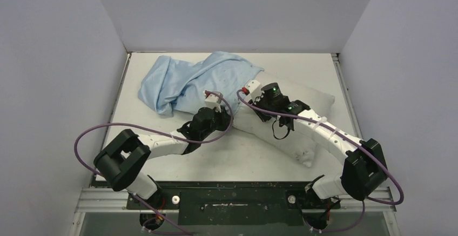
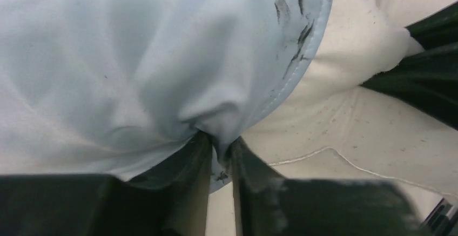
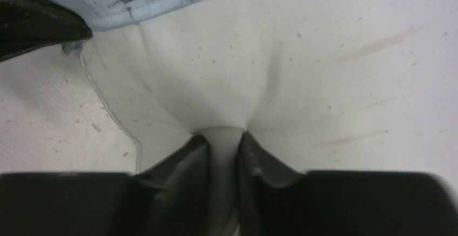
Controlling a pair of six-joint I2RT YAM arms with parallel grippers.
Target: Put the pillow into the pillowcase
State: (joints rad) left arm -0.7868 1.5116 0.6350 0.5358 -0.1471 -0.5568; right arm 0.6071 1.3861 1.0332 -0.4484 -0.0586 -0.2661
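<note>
Top view: working on the pillow [image 1: 318,103], lying diagonally from the table [image 1: 243,163] right side toward its far left corner, far end already tucked under the pillowcase [image 1: 178,79].

Left wrist view: pinching the pillowcase hem tight in the left gripper [image 2: 221,155]. Best drawing that hem along the pillow's length, not lifting it.

Right wrist view: clamping a fold of pillow fabric in the right gripper [image 3: 224,139]. Bracing it against the pull probably prevents sliding or bunching.
</note>
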